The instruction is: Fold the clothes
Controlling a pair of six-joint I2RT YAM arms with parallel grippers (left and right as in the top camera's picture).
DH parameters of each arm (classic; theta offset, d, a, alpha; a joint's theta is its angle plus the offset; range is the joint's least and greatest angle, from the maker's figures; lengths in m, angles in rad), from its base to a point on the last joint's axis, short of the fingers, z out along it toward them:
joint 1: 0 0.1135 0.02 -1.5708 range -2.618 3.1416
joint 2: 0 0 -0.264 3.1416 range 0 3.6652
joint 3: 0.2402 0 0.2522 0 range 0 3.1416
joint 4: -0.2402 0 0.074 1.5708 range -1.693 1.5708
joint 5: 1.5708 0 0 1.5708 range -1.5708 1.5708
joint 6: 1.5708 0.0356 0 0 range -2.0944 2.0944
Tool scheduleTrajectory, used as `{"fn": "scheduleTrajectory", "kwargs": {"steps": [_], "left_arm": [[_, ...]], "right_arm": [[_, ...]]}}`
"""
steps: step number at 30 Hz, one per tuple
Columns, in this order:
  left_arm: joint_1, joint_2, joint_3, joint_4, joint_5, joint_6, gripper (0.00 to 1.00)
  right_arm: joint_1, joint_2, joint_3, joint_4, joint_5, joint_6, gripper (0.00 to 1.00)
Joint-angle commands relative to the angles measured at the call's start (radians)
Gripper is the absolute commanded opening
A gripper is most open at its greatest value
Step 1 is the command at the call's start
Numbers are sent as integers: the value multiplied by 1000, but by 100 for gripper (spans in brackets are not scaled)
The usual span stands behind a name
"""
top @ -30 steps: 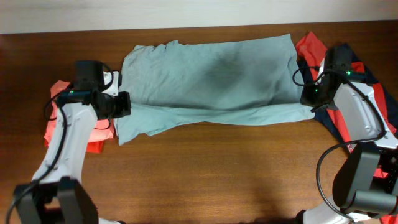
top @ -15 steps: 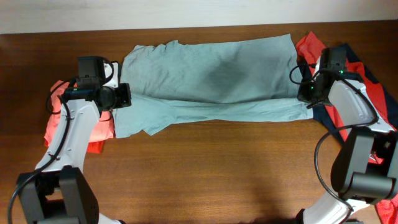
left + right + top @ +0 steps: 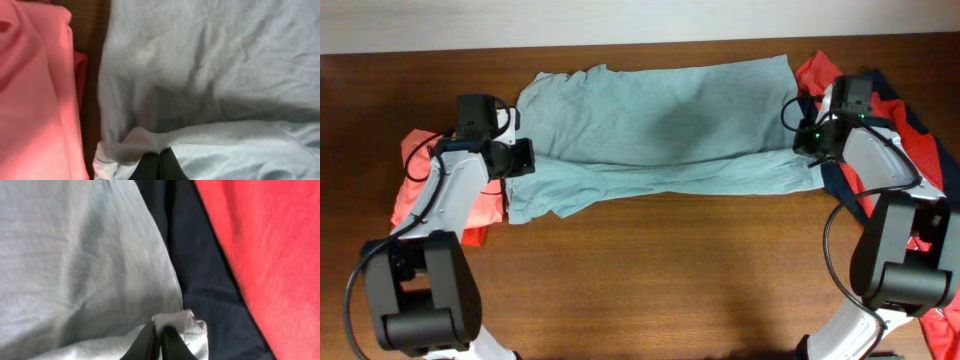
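Note:
The pale grey-blue T-shirt (image 3: 660, 120) of the clothes lies spread sideways across the table, its near edge doubled back over itself. My left gripper (image 3: 520, 158) is shut on that folded edge at the shirt's left end. In the left wrist view the black fingertips (image 3: 159, 162) pinch a raised lip of the shirt (image 3: 225, 60). My right gripper (image 3: 807, 150) is shut on the same edge at the right end. Its fingertips (image 3: 158, 340) in the right wrist view clamp a bunched corner of the shirt (image 3: 75, 255).
A coral-orange shirt (image 3: 412, 160) lies under my left arm, also visible as coral fabric (image 3: 35, 90). Red (image 3: 815, 72) and navy (image 3: 910, 110) shirts are heaped at the right, close beside my right fingers (image 3: 200, 270). Bare brown table (image 3: 670, 270) fills the near half.
Both grippers have moved toward the far edge, carrying the shirt's near edge with them. The folded strip now lies farther over the shirt.

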Motion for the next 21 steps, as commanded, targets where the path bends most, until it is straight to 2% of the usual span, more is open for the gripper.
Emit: {"fn": "scheduleTrajectory", "kwargs": {"steps": [1, 4, 8, 14, 16, 18, 20, 21], "left_arm": [[-1, 8, 11, 31, -62, -23, 0], [-1, 8, 11, 48, -76, -45, 0], [-2, 9, 11, 58, -76, -55, 0], [-2, 12, 10, 65, -79, -55, 1], [-2, 12, 8, 65, -79, -55, 18], [-2, 12, 8, 66, -79, -55, 28], [-1, 12, 8, 65, -79, -55, 44], [-2, 12, 8, 64, -79, -55, 49]], "right_arm": [[-7, 7, 11, 27, -17, 4, 10], [-7, 7, 11, 43, -18, 4, 11], [-7, 15, 11, 70, -60, 3, 21], [-6, 51, 11, 67, -89, 4, 22], [-6, 58, 11, 56, -88, 4, 25], [-6, 58, 11, 47, -88, 3, 31], [-8, 55, 11, 36, -88, 3, 40], [-8, 55, 12, 31, -88, 2, 43]]}}
